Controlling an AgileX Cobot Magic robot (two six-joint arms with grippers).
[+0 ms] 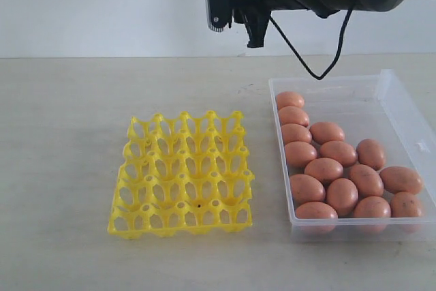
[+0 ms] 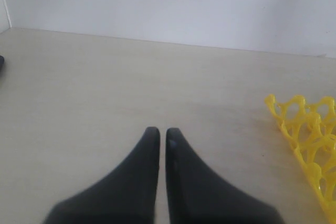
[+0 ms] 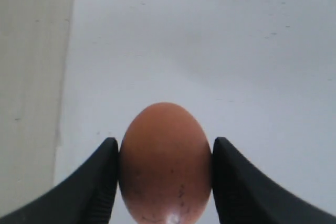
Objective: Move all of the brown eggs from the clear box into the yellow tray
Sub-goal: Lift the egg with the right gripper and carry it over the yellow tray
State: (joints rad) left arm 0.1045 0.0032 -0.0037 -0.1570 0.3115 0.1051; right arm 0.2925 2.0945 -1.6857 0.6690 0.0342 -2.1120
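Our right gripper (image 3: 164,144) pinches one speckled orange-brown oval egg (image 3: 164,179), high at twelve o'clock. Our left gripper (image 2: 161,131) is pressed together. Other brown eggs (image 1: 324,169) lie in the shallow transparent plastic box (image 1: 402,103), three o'clock from the square yellow openwork tray (image 1: 182,175).

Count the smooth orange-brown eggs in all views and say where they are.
16 eggs. Fifteen lie in the shallow clear plastic box; one more egg is clamped in the right gripper. The square yellow plastic egg tray holds none. Any underneath others would be hidden.
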